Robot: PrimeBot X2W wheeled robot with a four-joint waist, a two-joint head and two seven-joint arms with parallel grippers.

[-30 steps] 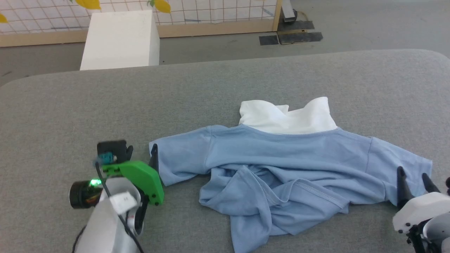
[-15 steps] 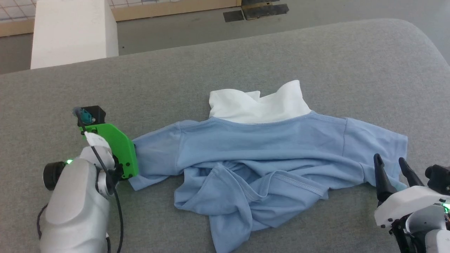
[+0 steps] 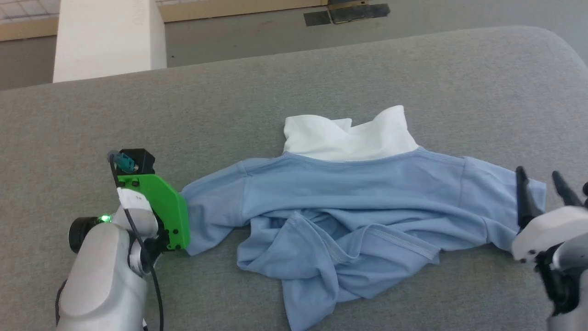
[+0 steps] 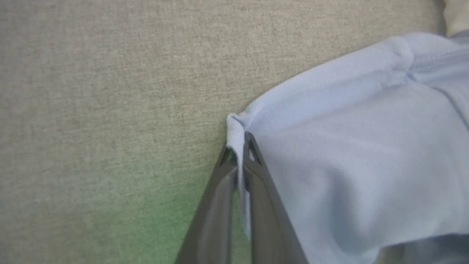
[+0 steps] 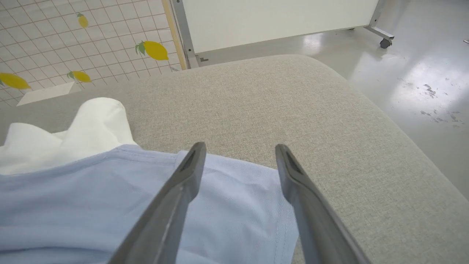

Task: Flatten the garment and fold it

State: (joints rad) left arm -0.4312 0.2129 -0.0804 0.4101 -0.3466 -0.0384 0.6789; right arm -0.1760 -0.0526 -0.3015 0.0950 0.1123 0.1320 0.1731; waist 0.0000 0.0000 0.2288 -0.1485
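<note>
— Where does the garment [image 3: 349,216] lie for us?

— Across the middle of the grey tabletop [image 3: 321,78], nearer its near edge and reaching close to the right edge. Its white section [image 3: 349,135] points to the far edge. The blue lower body is bunched and twisted on the near side.

— And our tools?

— Our left gripper [image 4: 238,145] is pinched tight on the hem of the left sleeve [image 3: 211,207], with a ridge of cloth showing between the fingers. Our right gripper [image 5: 240,146] stands wide and holds nothing. Its fingers are over the right sleeve [image 5: 234,205]; whether they touch it we cannot tell.

— How will it handle?

— We judge it light, soft and limp. It will drape and stretch, and drag its folds along rather than slide as one piece. We should take it at the sleeve hems or shoulder seams, through both layers, and pull outward evenly. A thin pinch may slip.

— Anything in our way?

— The white block [image 3: 110,37] and the lemon-patterned screen [image 5: 73,44] stand beyond the far edge, well apart from the cloth. Our worry is the tabletop's rounded right corner near that sleeve, where cloth pulled too far could hang over.
</note>
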